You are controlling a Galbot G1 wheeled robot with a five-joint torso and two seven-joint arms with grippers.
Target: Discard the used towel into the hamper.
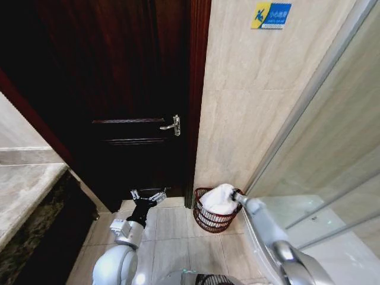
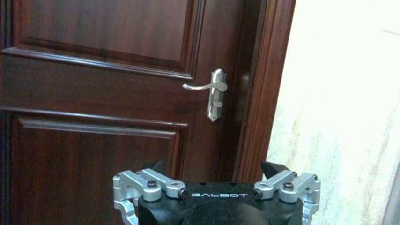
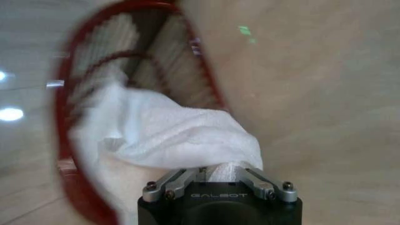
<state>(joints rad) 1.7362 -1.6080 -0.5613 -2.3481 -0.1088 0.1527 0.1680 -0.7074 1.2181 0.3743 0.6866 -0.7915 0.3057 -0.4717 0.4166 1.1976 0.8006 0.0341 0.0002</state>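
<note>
1. The right end effector (image 1: 238,196) sits at the rim of the hamper (image 1: 205,221), on the side nearest the glass partition (image 1: 309,148). In the right wrist view its fingers are drawn in tight on a fold of the white towel (image 3: 168,136), so the grip is not released yet.
2. The towel (image 1: 219,199) is bunched and mounded over the hamper mouth, with most of its bulk at or above the rim. It looks to be resting on the basket while pinched at one end. How deep it has sunk I cannot tell.
3. The hamper stands on the tiled floor (image 1: 172,228) in the corner, between the dark wood door (image 1: 113,89) frame and the partition, close to the beige wall (image 1: 237,107). With that corner, my guess is the arm reaches over the rim from the partition side.
4. The pinch on the towel's edge, not its middle, lets the cloth hang and pile into the basket under its own weight.
5. The left end effector (image 1: 148,196) is idle, held low in front of the door with its fingers spread and nothing between them. The left wrist view looks at the door handle (image 2: 212,93). It is well apart from the hamper, out of the working arm's way.
6. Judgement: the task is near done, with release remaining. The risk is a towel corner draping over the rim.
</note>
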